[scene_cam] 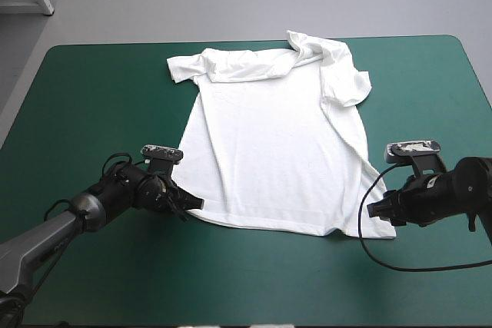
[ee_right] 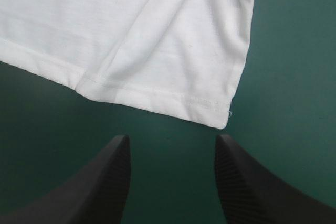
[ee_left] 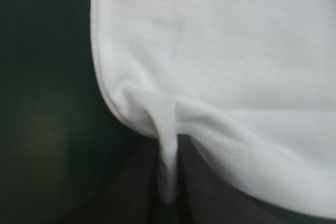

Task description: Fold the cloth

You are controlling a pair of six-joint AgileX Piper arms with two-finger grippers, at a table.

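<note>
The white T-shirt (scene_cam: 269, 144) lies spread on the teal-green cover, collar toward the far edge, its right sleeve and shoulder rumpled. My left gripper (scene_cam: 194, 203) is at the hem's near left corner, shut on the T-shirt; in the left wrist view a pinched fold of the T-shirt (ee_left: 167, 150) runs between the fingers (ee_left: 205, 192). My right gripper (scene_cam: 375, 210) sits just off the hem's near right corner, open. In the right wrist view the T-shirt's corner (ee_right: 223, 116) lies a short way ahead of the gripper (ee_right: 172, 148), with bare cover between its fingers (ee_right: 113, 171).
Bare teal-green cover (scene_cam: 100, 97) lies to the left of the shirt, to its right, and along the near edge. The table's far edge runs just beyond the collar.
</note>
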